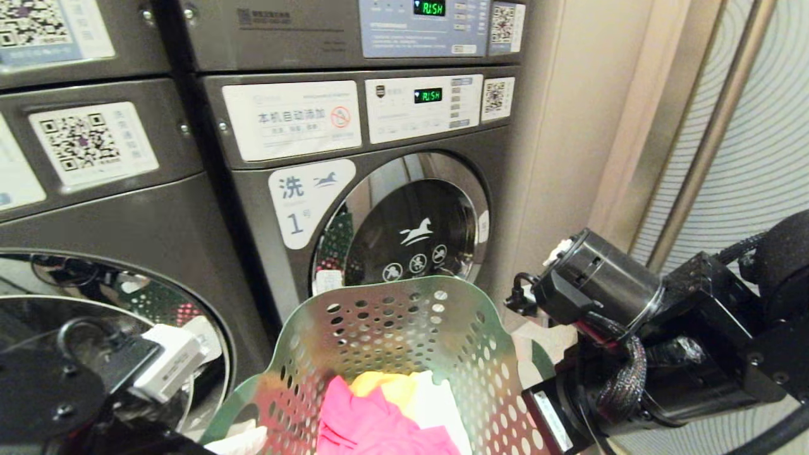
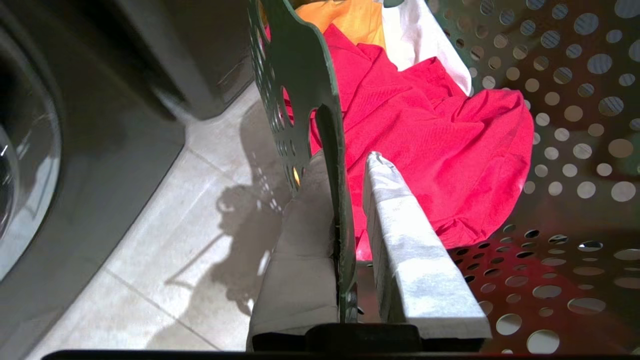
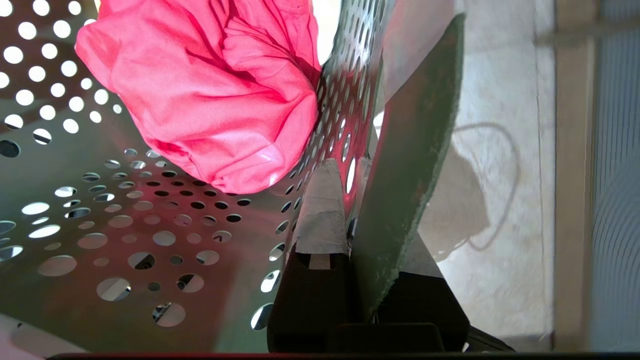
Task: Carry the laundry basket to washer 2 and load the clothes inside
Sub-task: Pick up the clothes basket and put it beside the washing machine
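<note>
While the green laundry basket [image 1: 404, 354] hangs between the two arms in front of the washers, each claw is clamped on one of its side walls. In the left wrist view the left gripper [image 2: 345, 220] has its taped fingers [image 2: 415, 260] nearly together, one outside the basket wall and one inside, with only the thin green plastic between them; the inner finger lies just beside the pink-red garment [image 2: 430, 125]. In the right wrist view the right gripper [image 3: 352, 200] pinches the opposite wall the same way, its taped inner finger [image 3: 322, 210] against the holed plastic and the other finger mostly hidden behind the green rim, so the jaws stand barely apart, shut on the wall. The clothes sit low in the basket: the pink-red piece [image 1: 373, 420] lies on top, an orange-yellow one [image 1: 385, 385] shows behind it, and a white one [image 1: 442, 404] lies to its side. In the head view the right arm [image 1: 663, 335] reaches in from the right edge to the basket's side, and the left arm [image 1: 76, 379] shows low on the left. The far rim of the basket comes just below the round glass door [image 1: 404, 221] of the dark grey washer marked 1 [image 1: 297, 208], which is shut. A second washer [image 1: 107, 208] stands to its left, its chrome door ring [image 1: 126, 316] partly in sight; no number can be seen on it. Pale floor tiles [image 2: 190, 230] show below the basket.
</note>
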